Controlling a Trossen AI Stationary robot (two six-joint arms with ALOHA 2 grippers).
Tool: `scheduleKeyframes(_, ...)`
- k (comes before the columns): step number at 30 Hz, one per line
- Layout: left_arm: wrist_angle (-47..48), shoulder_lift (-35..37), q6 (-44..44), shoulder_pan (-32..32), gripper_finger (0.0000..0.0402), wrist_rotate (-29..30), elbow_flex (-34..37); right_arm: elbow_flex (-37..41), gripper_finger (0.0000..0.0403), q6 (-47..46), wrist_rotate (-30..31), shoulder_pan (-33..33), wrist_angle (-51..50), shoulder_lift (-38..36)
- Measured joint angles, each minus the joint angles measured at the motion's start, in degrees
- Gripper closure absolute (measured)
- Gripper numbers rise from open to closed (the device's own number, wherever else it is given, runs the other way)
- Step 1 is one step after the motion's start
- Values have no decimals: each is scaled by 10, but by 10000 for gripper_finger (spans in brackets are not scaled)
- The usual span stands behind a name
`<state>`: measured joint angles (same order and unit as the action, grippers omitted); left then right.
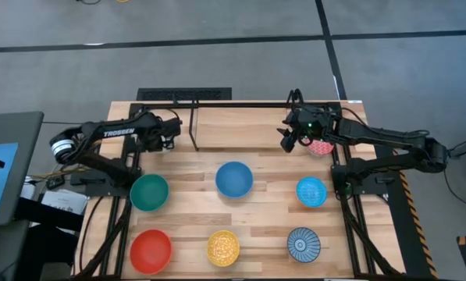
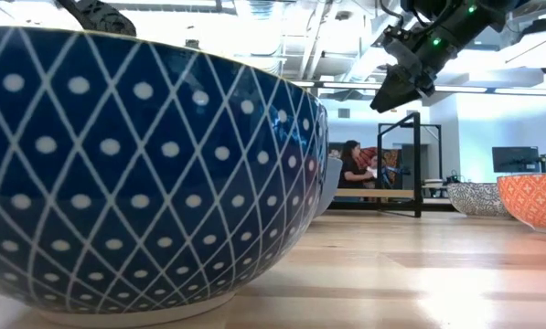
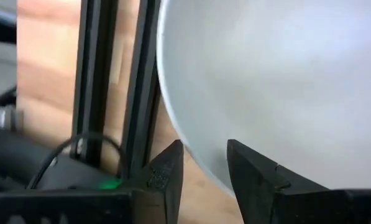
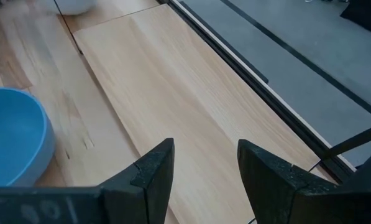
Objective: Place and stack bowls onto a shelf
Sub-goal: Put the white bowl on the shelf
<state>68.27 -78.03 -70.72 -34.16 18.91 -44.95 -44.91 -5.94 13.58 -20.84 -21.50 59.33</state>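
A white bowl (image 3: 272, 81) stands on the table just left of the shelf (image 1: 240, 125), whose light board has a black frame. My left gripper (image 3: 205, 149) is open and points down at it, one finger outside its rim (image 3: 194, 158) and one over the inside. I see no touch. In the high view the left gripper (image 1: 172, 133) hides this bowl. My right gripper (image 1: 289, 140) hovers open over the shelf's right end, next to a red-pink patterned bowl (image 1: 321, 146). Nothing is between its fingers (image 4: 154, 174).
Six bowls stand on the table in front of the shelf: green (image 1: 149, 192), blue (image 1: 234, 179), speckled light blue (image 1: 311, 191), red (image 1: 151, 250), yellow patterned (image 1: 223, 247), blue-white patterned (image 1: 304, 243). The shelf board (image 4: 173, 93) is bare. People sit in the room beyond (image 2: 355, 164).
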Motion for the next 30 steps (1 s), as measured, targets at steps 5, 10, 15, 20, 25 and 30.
scheduleKeyframes(5, -1, 19, -74, 0, 291, 29, 0, 0, 200, 0, 0, 0, 2, 0)
scheduleKeyframes(10, -26, 27, -115, -2, 291, 30, 16, 0, 200, 0, 0, 9, 2, 0)
scheduleKeyframes(15, -90, 27, -124, -2, 293, 36, 48, 0, 200, 0, 0, 13, 2, 0)
scheduleKeyframes(20, -121, 27, -105, -2, 323, 59, 58, 0, 200, 0, 0, 13, 2, 0)
scheduleKeyframes(25, -162, 49, -101, -1, 385, 102, 54, 0, 200, 0, 0, 13, 2, 0)
scheduleKeyframes(30, -163, 98, -61, -2, 399, 166, 54, 0, 200, -1, -2, 14, -4, 0)
